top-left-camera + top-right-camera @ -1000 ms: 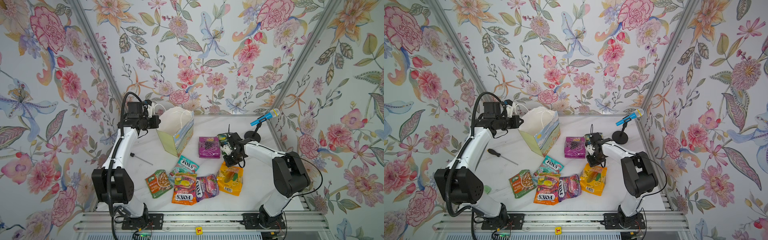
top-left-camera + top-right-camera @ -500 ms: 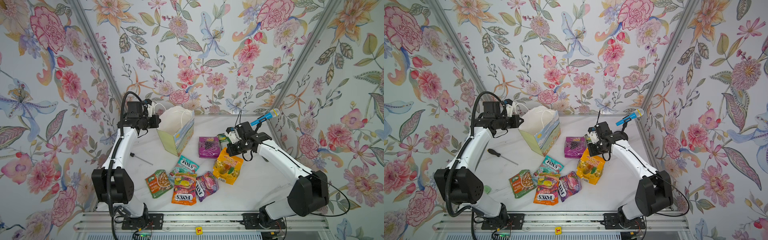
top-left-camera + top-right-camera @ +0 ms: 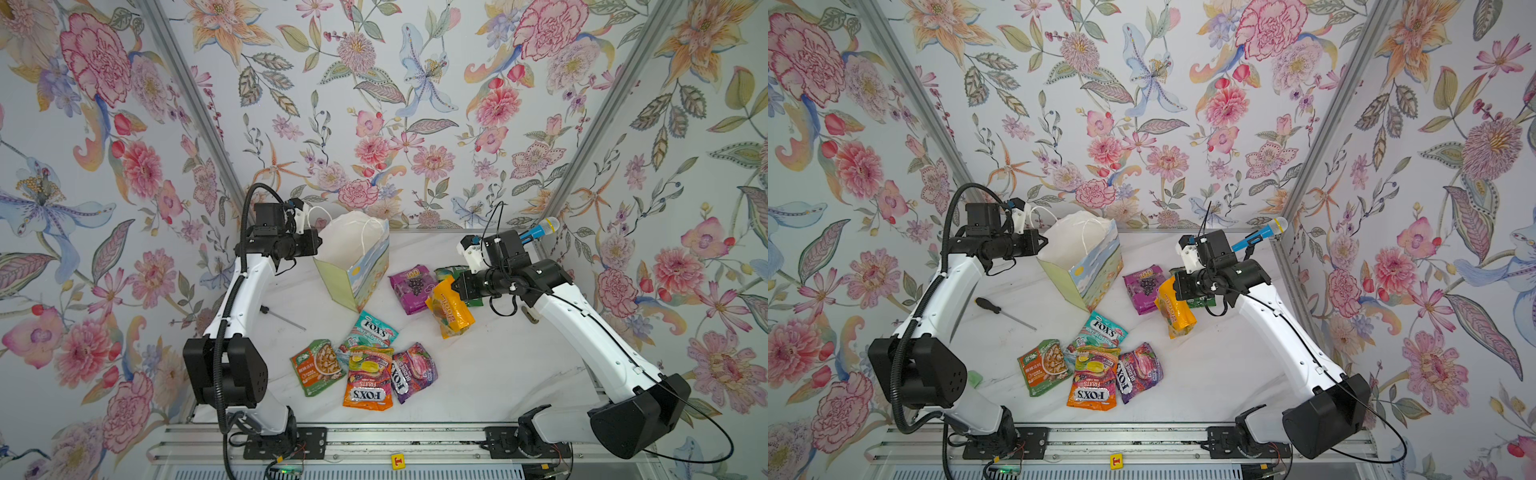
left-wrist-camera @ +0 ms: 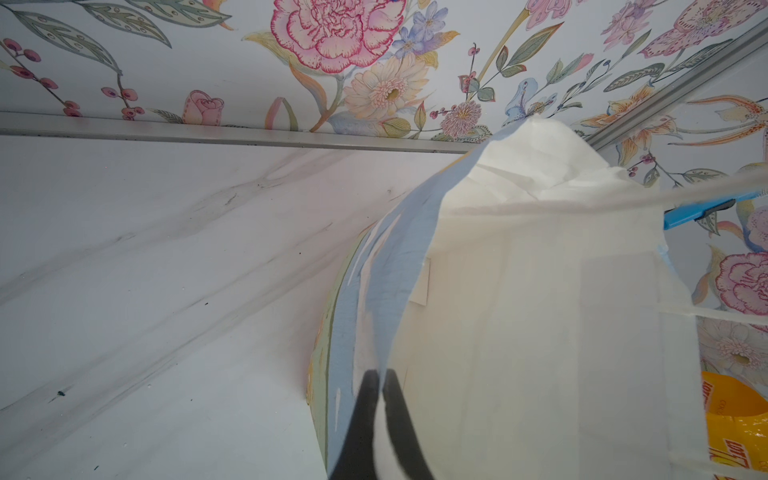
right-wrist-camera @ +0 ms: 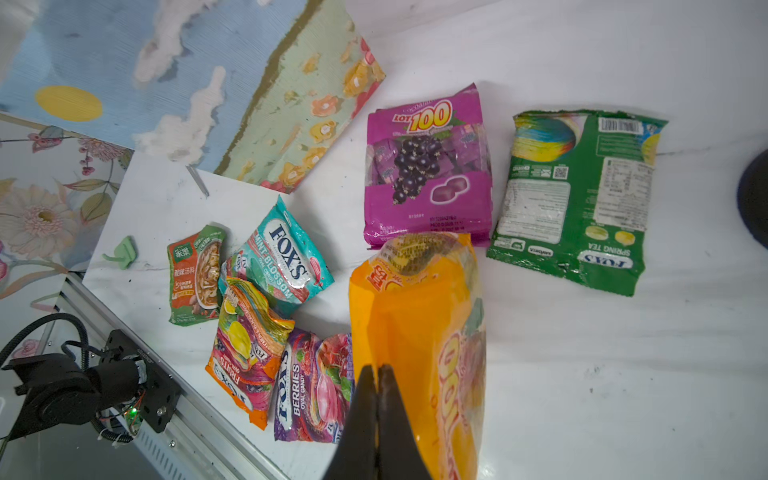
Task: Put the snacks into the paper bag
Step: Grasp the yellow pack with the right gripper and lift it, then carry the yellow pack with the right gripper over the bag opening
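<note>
The paper bag stands open and tilted at the back left. My left gripper is shut on its rim beside a rope handle. My right gripper is shut on the edge of the yellow "100" bag, which hangs above the table, right of the paper bag. Under it lie the purple "100" bag and the green FOX'S packet. Nearer the front sit the teal FOX'S, orange FOX'S and purple FOX'S packets and the nut pouch.
A screwdriver lies on the table left of the packets. A blue microphone on a stand rises at the back right corner. A small green hook lies near the front left edge. Flowered walls close three sides.
My right gripper has lifted the yellow "100" bag off the table and carried it back and up, toward the paper bag. The left arm and the paper bag have not moved.
</note>
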You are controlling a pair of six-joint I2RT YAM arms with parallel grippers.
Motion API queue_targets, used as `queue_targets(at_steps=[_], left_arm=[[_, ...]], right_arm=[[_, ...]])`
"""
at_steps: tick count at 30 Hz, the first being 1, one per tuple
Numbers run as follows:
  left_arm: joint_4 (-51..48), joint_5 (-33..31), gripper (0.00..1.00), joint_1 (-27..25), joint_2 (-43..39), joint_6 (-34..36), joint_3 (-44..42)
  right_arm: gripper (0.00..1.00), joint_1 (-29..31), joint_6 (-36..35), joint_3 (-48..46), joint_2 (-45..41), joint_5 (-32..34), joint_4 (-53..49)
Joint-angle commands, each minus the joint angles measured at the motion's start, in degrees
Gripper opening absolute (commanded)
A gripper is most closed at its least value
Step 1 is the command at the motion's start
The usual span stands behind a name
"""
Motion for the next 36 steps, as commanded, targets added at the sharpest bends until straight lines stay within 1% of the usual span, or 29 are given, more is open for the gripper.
queue_targets(at_steps=[1,7,12,16,19,22,27,33,36], left_arm=[[1.4,1.8,0.0,0.3,-0.7,-1.0,-0.4],[0.0,1.2,0.0,0.1,-0.1,-0.9,0.9],[-4.0,-1.2,0.0,-0.8,0.9,0.1,3.5],[-6.7,-3.4,0.0,-1.5,1.8,0.8,5.0],[-8.2,-4.4,0.0,-1.9,2.2,1.1,5.7],[-9.0,-5.1,0.0,-2.3,2.3,0.8,5.8],[-8.6,-5.8,0.0,-2.9,1.8,0.2,5.5],[-7.3,-5.7,0.0,-3.3,1.3,-0.6,4.3],[-6.4,-5.5,0.0,-3.3,1.1,-1.1,3.1]], right_arm=[[0.0,1.8,3.3,6.8,-0.4,-1.1,2.2],[0.0,9.4,4.3,20.5,3.5,0.1,2.4],[0.0,15.0,4.2,35.0,8.9,2.7,2.7],[0.0,17.3,4.8,46.1,13.7,0.6,5.0],[0.0,18.3,6.5,52.3,17.0,-1.9,8.2],[0.0,18.4,10.1,54.1,18.6,-4.2,14.3],[0.0,18.0,14.6,55.1,21.0,-5.7,23.5],[0.0,17.0,19.4,62.7,28.6,-6.7,26.9],[0.0,16.1,23.6,63.8,31.3,-8.5,31.2]])
